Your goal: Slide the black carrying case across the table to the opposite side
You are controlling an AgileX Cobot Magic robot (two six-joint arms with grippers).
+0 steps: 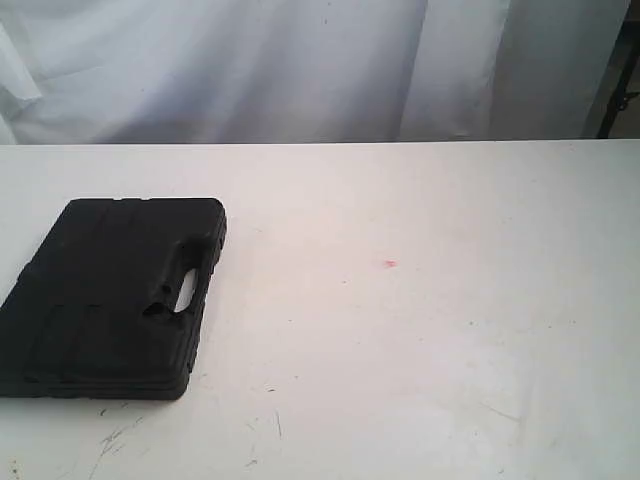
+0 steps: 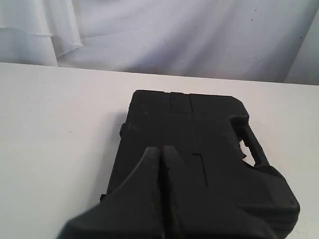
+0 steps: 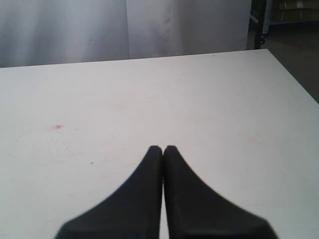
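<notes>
The matte black case (image 1: 110, 295) lies flat on the left part of the white table (image 1: 420, 330), with its slot handle (image 1: 184, 290) facing the table's middle. Neither gripper shows in the exterior view. The left wrist view has my left gripper (image 2: 160, 149) shut and empty, hovering over the ribbed lid of the case (image 2: 209, 129); it does not touch. My right gripper (image 3: 163, 148) is shut too, with nothing in it, above bare table (image 3: 209, 99) and well away from the case.
A tiny red spot (image 1: 390, 264) marks the middle of the table, and faint dark scuffs (image 1: 115, 440) lie near the front edge. White cloth (image 1: 300, 60) hangs behind the far edge. A dark stand (image 1: 618, 90) is at the far right corner.
</notes>
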